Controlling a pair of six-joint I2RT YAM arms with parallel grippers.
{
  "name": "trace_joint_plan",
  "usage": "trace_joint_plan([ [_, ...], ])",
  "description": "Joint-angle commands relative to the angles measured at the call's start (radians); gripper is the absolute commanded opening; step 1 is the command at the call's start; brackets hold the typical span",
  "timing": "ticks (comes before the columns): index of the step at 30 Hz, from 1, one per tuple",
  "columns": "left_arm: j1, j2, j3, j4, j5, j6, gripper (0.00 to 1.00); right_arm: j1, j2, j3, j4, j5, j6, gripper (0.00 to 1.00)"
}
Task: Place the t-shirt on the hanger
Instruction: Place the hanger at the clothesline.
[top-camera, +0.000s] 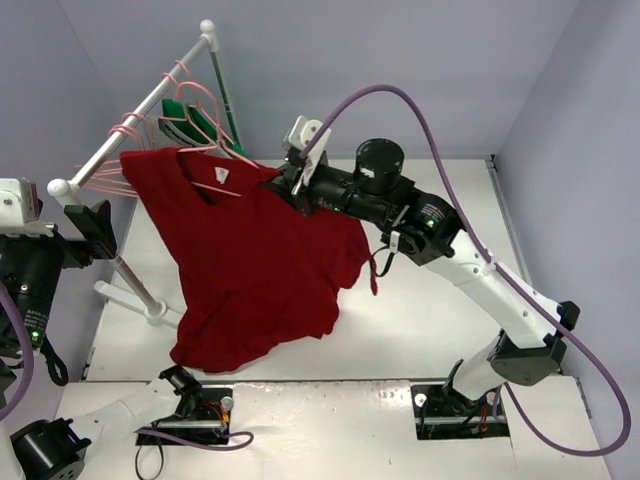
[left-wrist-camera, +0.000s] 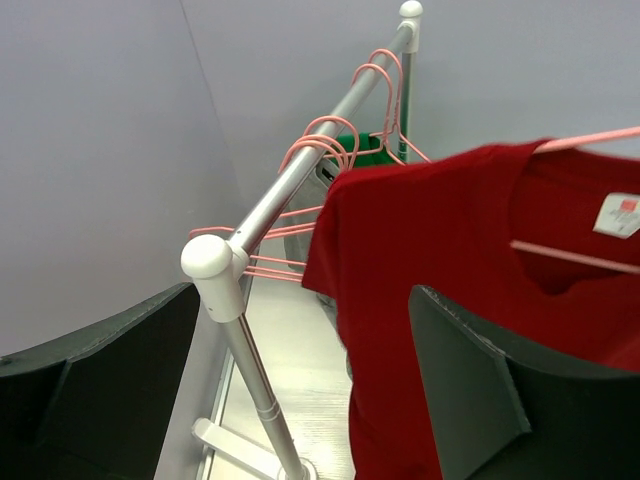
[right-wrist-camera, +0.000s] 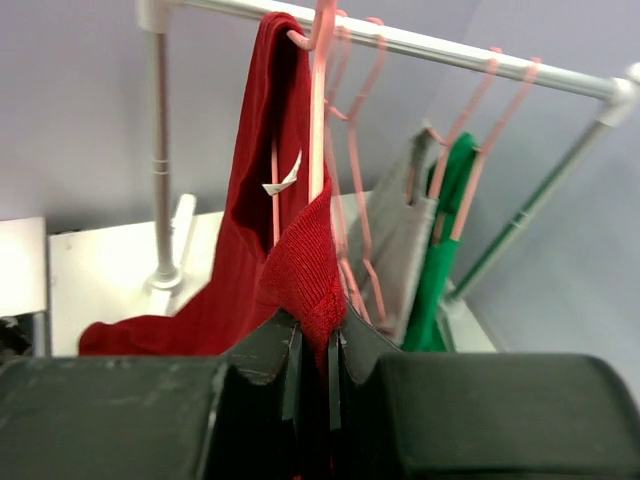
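Note:
The dark red t-shirt (top-camera: 250, 260) hangs on a pink wire hanger (top-camera: 215, 150) beside the rack, its hem trailing on the table. My right gripper (top-camera: 283, 183) is shut on the shirt's right shoulder seam. In the right wrist view the red cloth (right-wrist-camera: 300, 270) is pinched between the jaws of that gripper (right-wrist-camera: 315, 335), with the hanger (right-wrist-camera: 320, 110) running up in front of the rail. My left gripper (top-camera: 92, 225) is open at the rack's near end. In its wrist view the left gripper (left-wrist-camera: 300, 300) holds nothing; the shirt (left-wrist-camera: 430, 250) and hanger (left-wrist-camera: 590, 140) lie to its right.
The silver rack rail (top-camera: 130, 115) carries several spare pink hangers (top-camera: 120, 135). A green garment (top-camera: 195, 115) and a grey t-shirt (right-wrist-camera: 400, 230) hang at its far end. The rack's post and foot (top-camera: 150, 305) stand on the table left of the shirt.

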Motion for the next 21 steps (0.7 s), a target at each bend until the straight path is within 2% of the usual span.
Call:
trace_joint_plan([
  [1,0.003,0.028,0.023,0.021,-0.024,-0.017,0.81,0.063,0.003,-0.014,0.196,0.002,0.021,0.0],
  [7,0.003,0.02,0.017,-0.035,-0.061,-0.04,0.81,0.126,0.059,-0.088,0.283,0.062,0.043,0.0],
  [13,0.003,-0.021,-0.034,-0.13,-0.087,-0.136,0.81,0.162,0.184,-0.091,0.408,0.187,0.049,0.0],
  [21,0.003,-0.102,-0.151,-0.243,-0.067,-0.257,0.81,0.186,0.394,0.074,0.502,0.25,0.028,0.0],
])
